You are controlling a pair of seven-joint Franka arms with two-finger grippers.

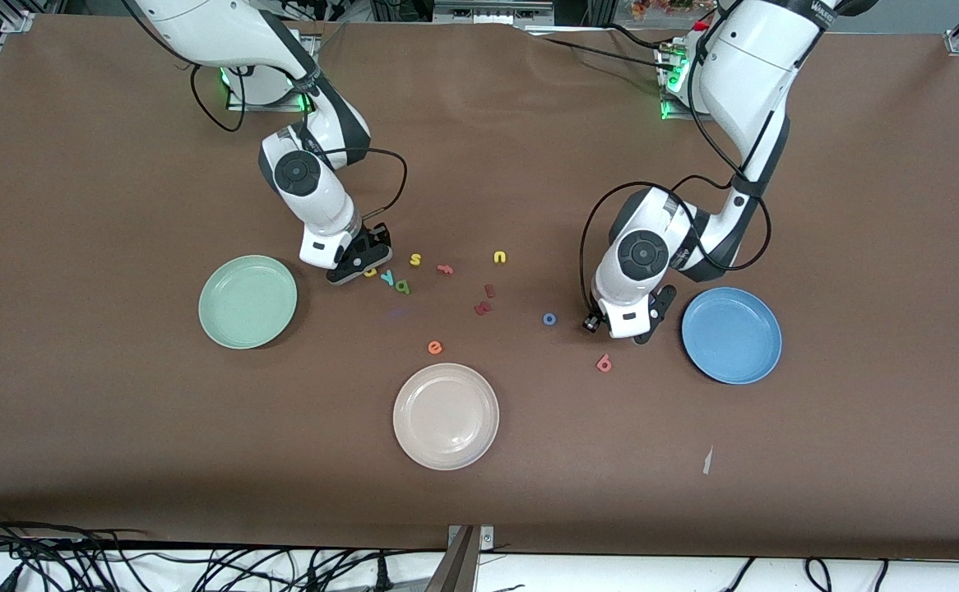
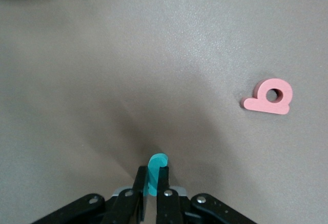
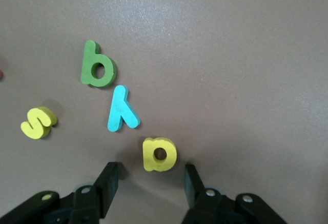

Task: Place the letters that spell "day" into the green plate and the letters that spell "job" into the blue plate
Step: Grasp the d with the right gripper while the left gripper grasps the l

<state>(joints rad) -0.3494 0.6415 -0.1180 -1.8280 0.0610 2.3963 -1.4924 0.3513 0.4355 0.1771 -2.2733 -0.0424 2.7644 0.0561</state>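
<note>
Where scattered, orange "e" (image 1: 435, 348), cream plate (image 1: 446, 416)

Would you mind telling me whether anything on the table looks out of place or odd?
A small pale scrap lies on the brown table, nearer the front camera than the blue plate; it resembles no letter. Otherwise nothing stands out.

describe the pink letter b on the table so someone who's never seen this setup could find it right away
Start at the blue plate toward the left arm's end of the table. The salmon-pink b lies flat on the brown cloth beside that plate, toward the table's middle, nearer the front camera than the blue o. It is the only pink letter there; the others nearby are blue or dark red.
</note>
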